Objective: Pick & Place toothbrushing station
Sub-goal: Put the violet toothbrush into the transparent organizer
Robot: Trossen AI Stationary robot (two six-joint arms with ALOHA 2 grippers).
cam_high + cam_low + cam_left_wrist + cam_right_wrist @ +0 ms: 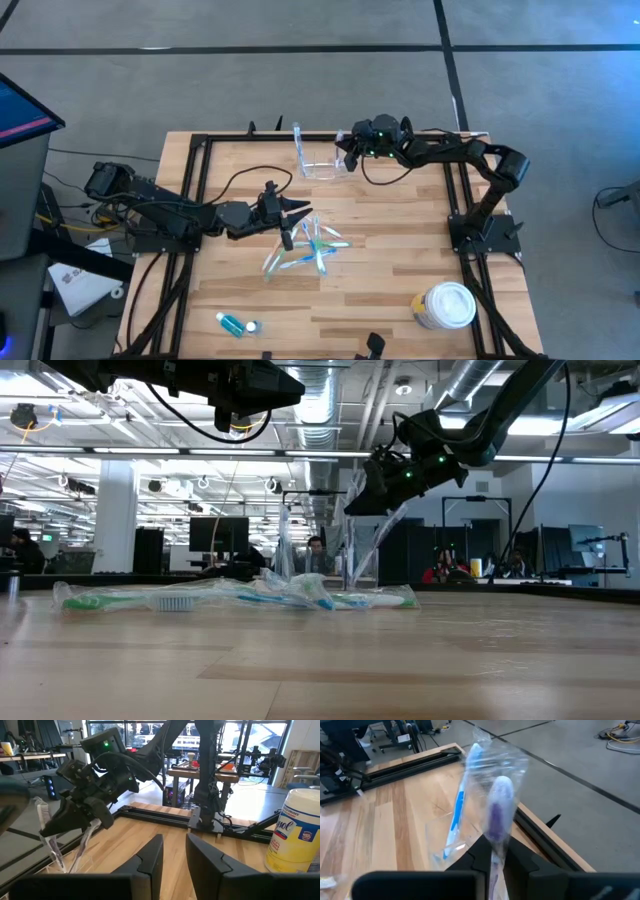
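High view: my counter (400,250) carries a white-lidded tub (447,305) at its near right. The clear toothbrushing station (325,165) sits by the far edge. My right end effector (492,851) pinches a wrapped purple toothbrush (496,817) over it. My left end effector (300,212), fingers slightly apart, hovers over wrapped toothbrushes (310,250).

Pale wooden table (400,250), planked, smooth with a soft sheen. Clear glossy plastic holder (325,165). Toothbrushes (305,250) in shiny crinkled transparent wrappers. Matt black frame rails (195,190), seemingly metal. Smooth plastic tub (445,305) with printed label.
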